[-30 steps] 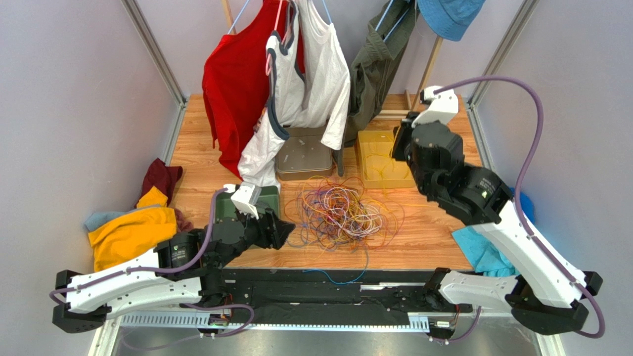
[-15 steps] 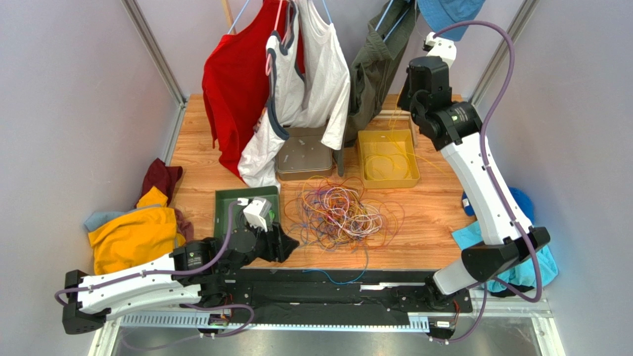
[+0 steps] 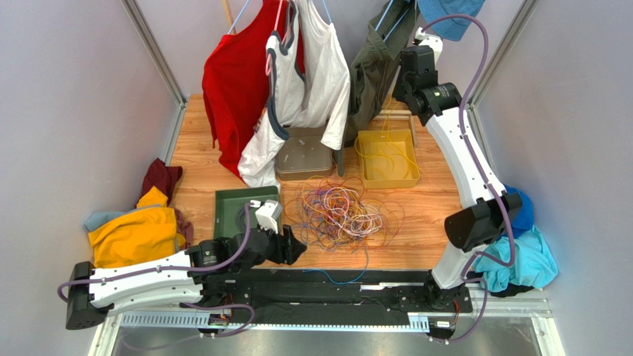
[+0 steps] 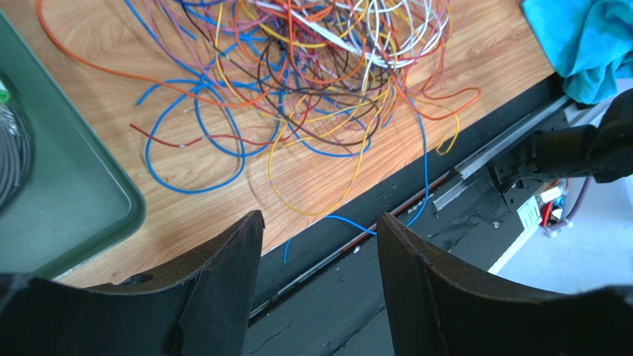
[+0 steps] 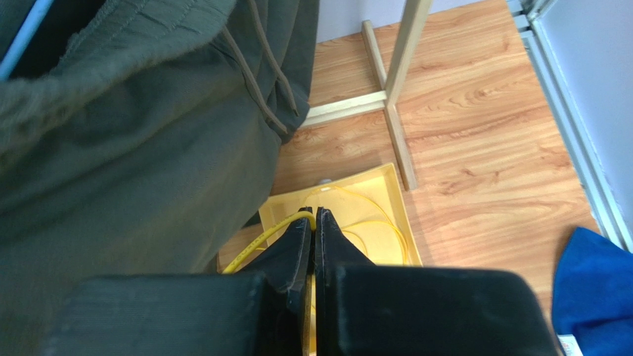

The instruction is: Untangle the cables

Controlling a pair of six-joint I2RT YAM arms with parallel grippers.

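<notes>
The cables [image 3: 340, 211] lie in a loose snarl of orange, yellow, purple, blue, red and white wires on the wooden table; the snarl also fills the top of the left wrist view [image 4: 312, 74]. My left gripper [image 3: 293, 247] is open and empty at the snarl's near left edge, over the black front rail [image 4: 319, 222]. My right gripper [image 5: 315, 213] is raised high at the back, above the yellow tray [image 3: 386, 158], shut on a yellow cable [image 5: 256, 241] that hangs down toward the tray. More yellow wire lies coiled in that tray [image 5: 386, 215].
A green tray [image 3: 234, 208] sits left of the snarl and a grey tray [image 3: 304, 156] behind it. Clothes hang on a rack at the back: a red shirt [image 3: 238, 81], a white top [image 3: 319, 67] and olive trousers [image 3: 375, 70]. Cloth piles lie left [image 3: 137, 233] and right [image 3: 520, 256].
</notes>
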